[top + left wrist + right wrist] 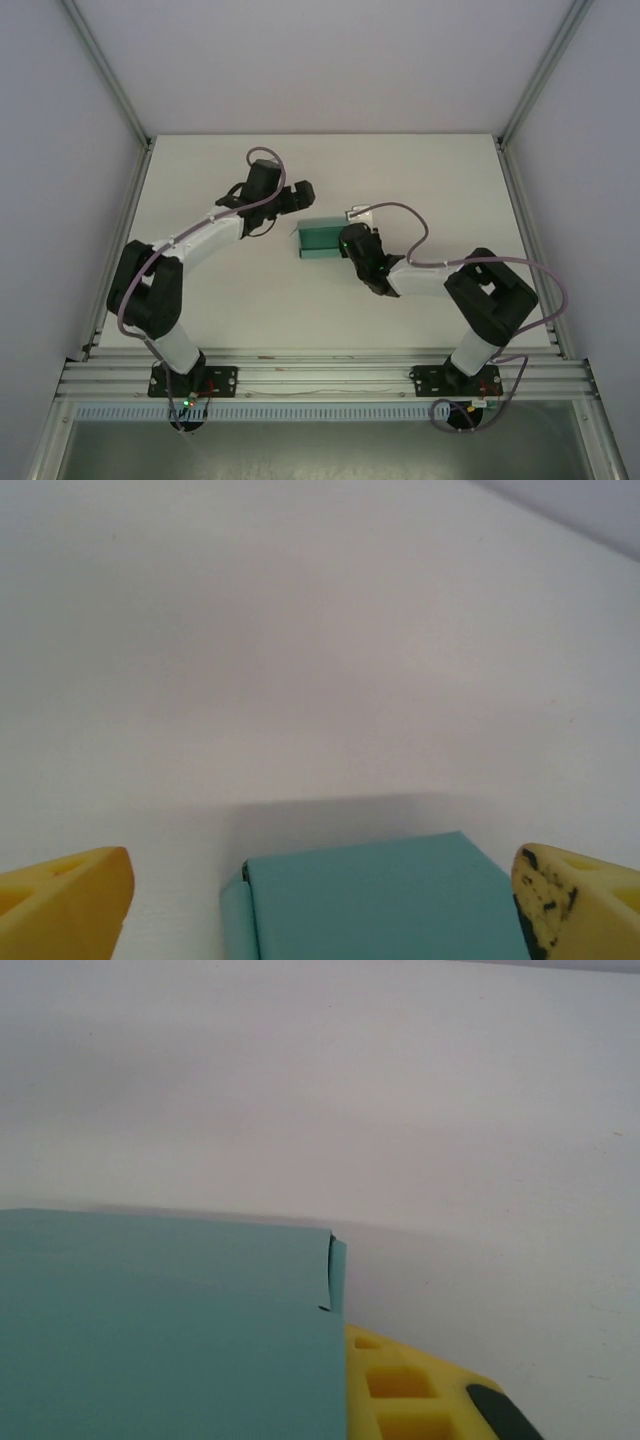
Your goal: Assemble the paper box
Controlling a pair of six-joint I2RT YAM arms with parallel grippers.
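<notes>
Paper box (322,241) is seen near the middle of the white surface (300,310), between the two arms. It is made of thin teal-green card, folded up into a small flat rectangular shape with smooth, plain faces. At its left end a narrow flap is seen standing slightly off the body, and in the right wrist view a short dark slit is visible where a side panel meets the top at a corner.

The left fingers (70,895) are spread wide, with the end of the box lying below them. One of the right fingers (400,1390) is seen just beside the box's right end, under its top panel. Whether the box is gripped there cannot be told.
</notes>
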